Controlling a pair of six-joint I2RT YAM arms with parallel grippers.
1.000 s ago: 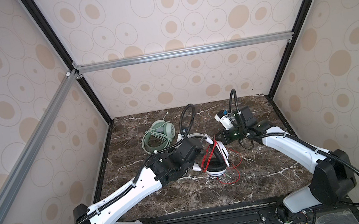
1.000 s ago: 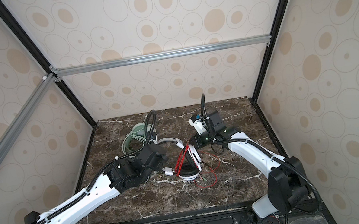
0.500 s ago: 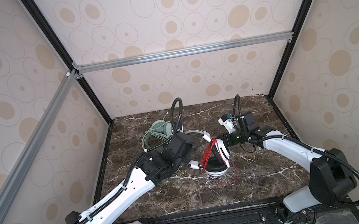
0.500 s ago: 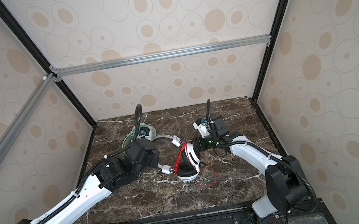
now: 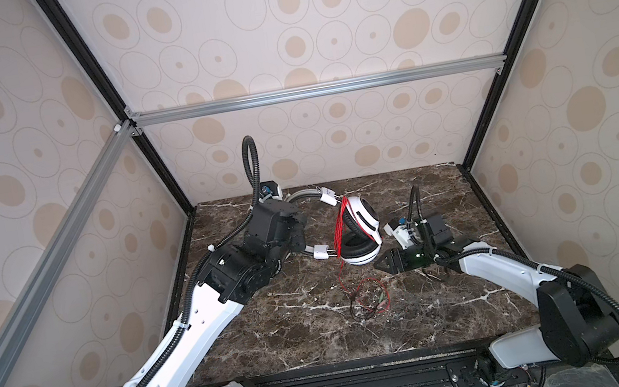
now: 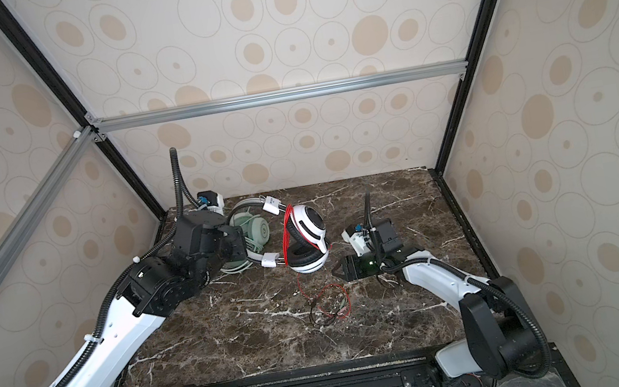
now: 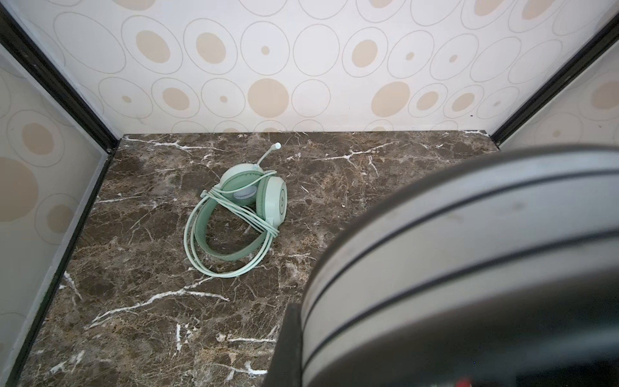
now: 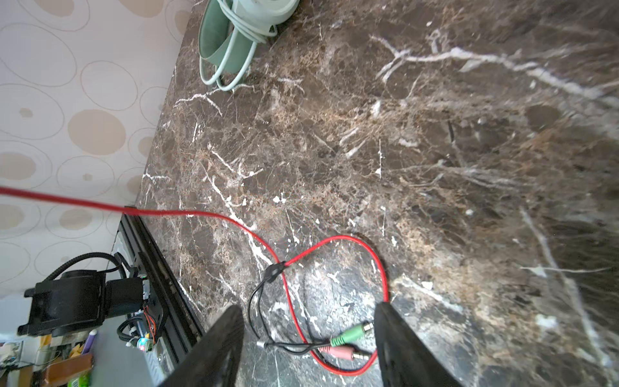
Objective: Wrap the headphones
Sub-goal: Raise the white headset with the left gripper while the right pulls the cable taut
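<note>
One mint-green headset [image 7: 241, 191], earcup mark [image 7: 282, 200] unreadable, one white-and-black headset [image 5: 360, 232]

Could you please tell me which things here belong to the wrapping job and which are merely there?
Job: white-and-black headset, its red cable, mint-green headset (already wound).
Merely there: marble table, aluminium bar, patterned walls.

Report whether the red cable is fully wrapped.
Not fully. The red cable loops the white headset, but its plug end lies loose on the table.
</note>
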